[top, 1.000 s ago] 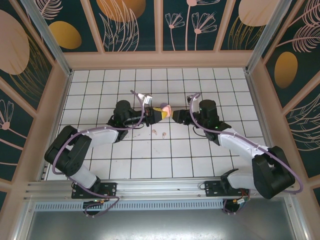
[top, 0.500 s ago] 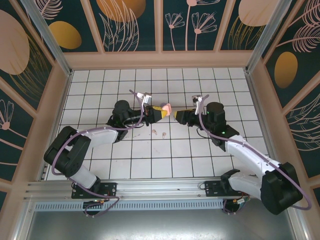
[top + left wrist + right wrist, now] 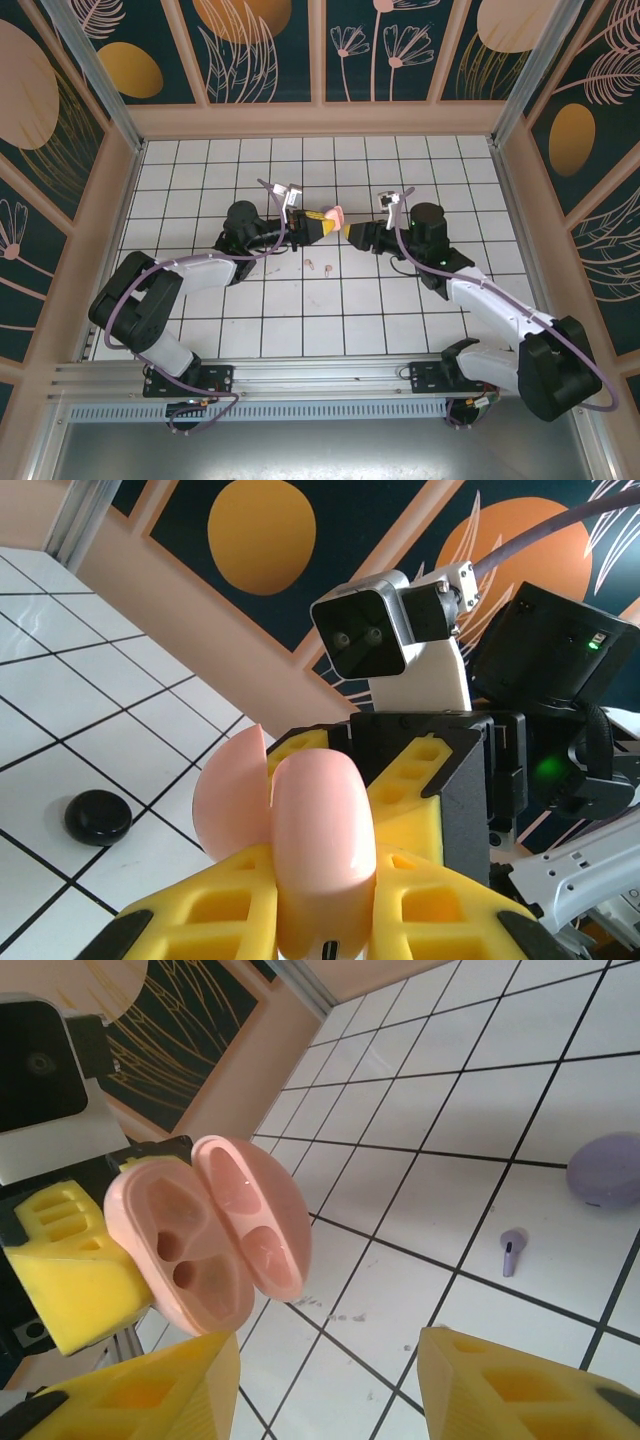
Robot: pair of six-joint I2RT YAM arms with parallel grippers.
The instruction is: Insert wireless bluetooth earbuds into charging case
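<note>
Earbuds (image 3: 310, 265) of the pale pink pair lie loose on the white tiles, just in front of the two grippers and below the case that should take them; neither is seated yet. The left gripper (image 3: 323, 223) stays clamped on the pink charging case (image 3: 205, 1230), holding it off the floor with the lid swung open and both hollow sockets turned toward the right wrist camera. The right gripper (image 3: 330, 1385) faces it with its yellow fingers (image 3: 520, 1385) standing apart and nothing between them. In the overhead view, the right gripper (image 3: 352, 234) was almost touching the case a second ago, drew back to the right half a second ago as its arm swung outward, and has now crept in again to sit just beside the case. The left arm and the case (image 3: 333, 215) have hardly moved over the same span. This suggests the lid-opening step is over and the right gripper is closing in on the case to take it over from the left gripper. A lilac earbud (image 3: 510, 1251) and a lilac case (image 3: 607, 1170) lie further off on the floor, and a black case (image 3: 98, 817) rests on a tile beyond the left gripper.
</note>
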